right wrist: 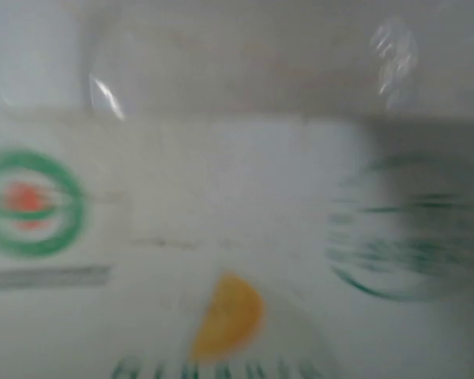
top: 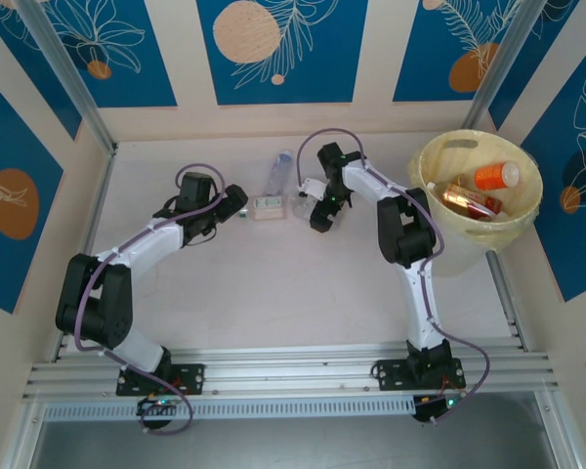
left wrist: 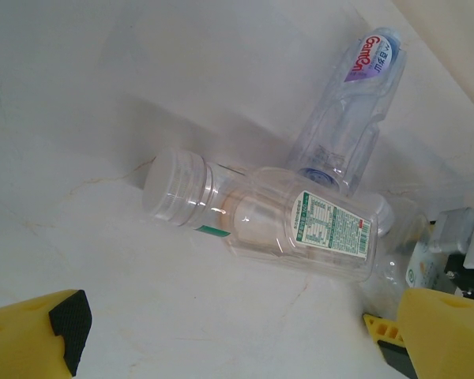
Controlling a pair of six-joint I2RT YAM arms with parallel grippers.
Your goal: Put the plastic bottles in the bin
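White-labelled bottle sits just before the right gripper (jaws wide).

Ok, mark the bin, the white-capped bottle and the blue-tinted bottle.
bin [top: 469, 256], top view, outer wall.
white-capped bottle [left wrist: 272, 219], left wrist view, clear body.
blue-tinted bottle [left wrist: 344, 126], left wrist view, mid-body.

Light was bright and even overhead, shadows soft beneath the bottles, but the right wrist's close-up label was badly blurred.
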